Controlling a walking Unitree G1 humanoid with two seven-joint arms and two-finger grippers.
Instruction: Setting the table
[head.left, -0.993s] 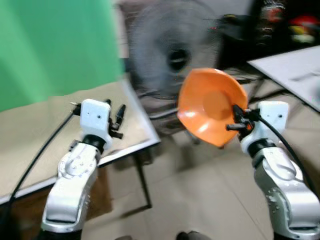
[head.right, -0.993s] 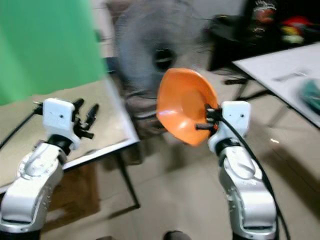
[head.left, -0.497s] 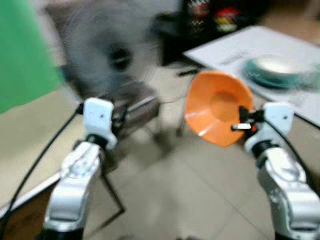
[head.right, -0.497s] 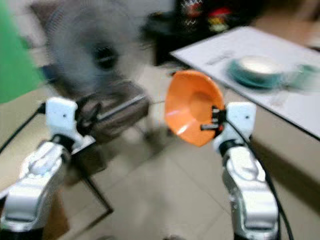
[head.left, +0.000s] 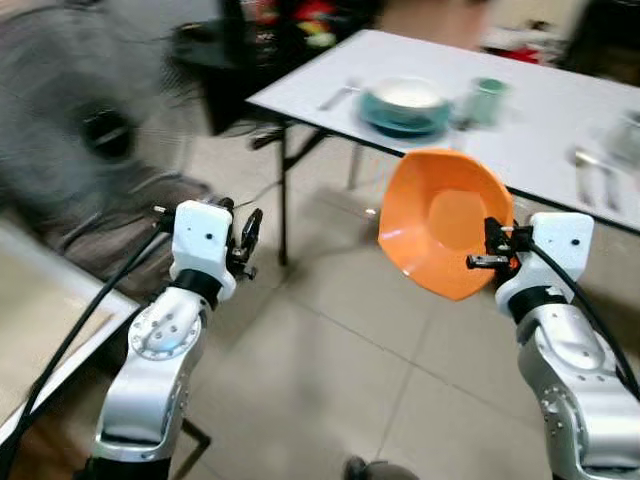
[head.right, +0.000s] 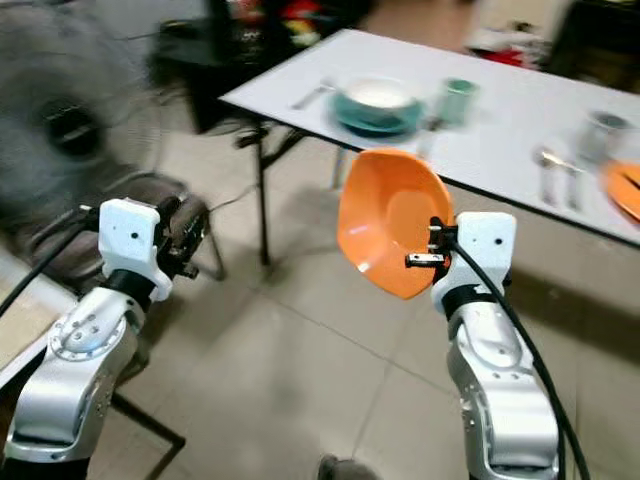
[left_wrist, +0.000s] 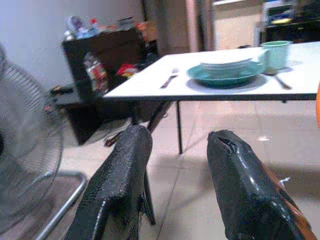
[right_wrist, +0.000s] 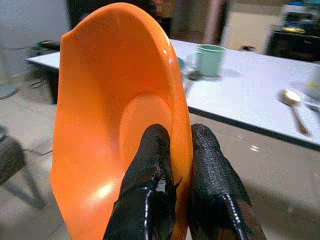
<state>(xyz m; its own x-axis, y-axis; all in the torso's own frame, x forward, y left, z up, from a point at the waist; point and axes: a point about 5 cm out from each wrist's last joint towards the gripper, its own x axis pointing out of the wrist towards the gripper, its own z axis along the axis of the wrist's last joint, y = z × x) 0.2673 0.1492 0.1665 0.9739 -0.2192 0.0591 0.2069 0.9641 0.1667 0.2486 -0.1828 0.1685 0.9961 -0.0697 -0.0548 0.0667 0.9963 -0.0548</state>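
My right claw (right_wrist: 172, 165) is pinching the rim of the orange bowl (head.left: 440, 235), one finger inside the bowl and the other on the outside. The bowl stands on edge, tipped up so its hollow faces back toward my head, and it's up in the air over the tiled floor (head.left: 330, 370), off to the left of the wrist that holds it. The white counter (head.left: 540, 110) is just past it, not touching. On that counter there's a teal plate with a white bowl on it (head.left: 405, 100), a green mug (head.left: 487, 98) beside that, a fork (head.left: 335, 96) on the near-left side and a spoon (right_wrist: 292, 102) further right. My left claw (left_wrist: 172, 185) is spread apart with nothing in it, held out in front over the floor, pointing toward the counter's corner. A big grey fan (head.left: 70, 130) sits off to my left, blurry
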